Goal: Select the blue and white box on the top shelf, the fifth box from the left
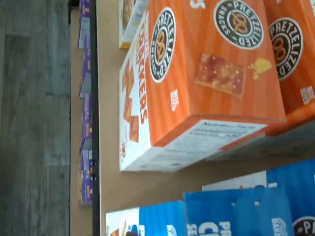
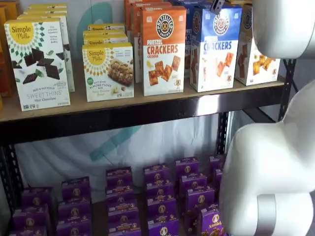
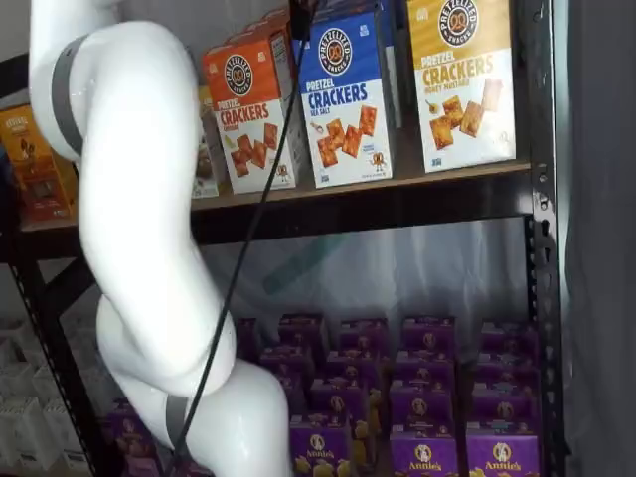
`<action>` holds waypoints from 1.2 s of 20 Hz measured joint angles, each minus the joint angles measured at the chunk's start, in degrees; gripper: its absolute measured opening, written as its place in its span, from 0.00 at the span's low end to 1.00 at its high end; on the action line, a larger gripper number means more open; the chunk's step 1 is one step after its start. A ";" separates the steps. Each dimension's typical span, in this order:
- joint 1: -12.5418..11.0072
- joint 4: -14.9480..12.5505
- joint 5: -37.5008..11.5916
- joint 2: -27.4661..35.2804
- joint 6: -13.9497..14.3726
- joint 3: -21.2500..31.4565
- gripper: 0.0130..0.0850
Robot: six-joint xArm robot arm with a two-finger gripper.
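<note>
The blue and white box (image 2: 215,49) stands on the top shelf (image 2: 147,112) between an orange-and-white cracker box (image 2: 163,49) and a yellow-and-white one (image 2: 258,61). It shows in both shelf views (image 3: 348,99), with more blue boxes behind it. The wrist view shows its blue top and white front (image 1: 162,219) beside the orange box (image 1: 197,83) on the tan board (image 1: 108,187). Only a dark tip of my gripper (image 2: 217,5) shows at the first shelf view's top edge, just above the blue box. In a shelf view it (image 3: 298,15) hangs with its cable above the box's top corner. No gap can be made out.
Simple Mills boxes (image 2: 38,64) and smaller bar boxes (image 2: 108,71) fill the shelf's left part. Several small purple boxes (image 2: 157,196) sit on the lower level. My white arm (image 3: 139,229) stands in front of the shelves. A black post (image 3: 542,199) borders the shelf.
</note>
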 joint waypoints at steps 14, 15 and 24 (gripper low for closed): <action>2.57 -5.13 3.30 4.83 0.43 -4.68 1.00; 2.72 -5.31 3.61 4.99 0.53 -4.86 1.00; 3.78 -6.40 4.31 5.29 1.10 -4.77 1.00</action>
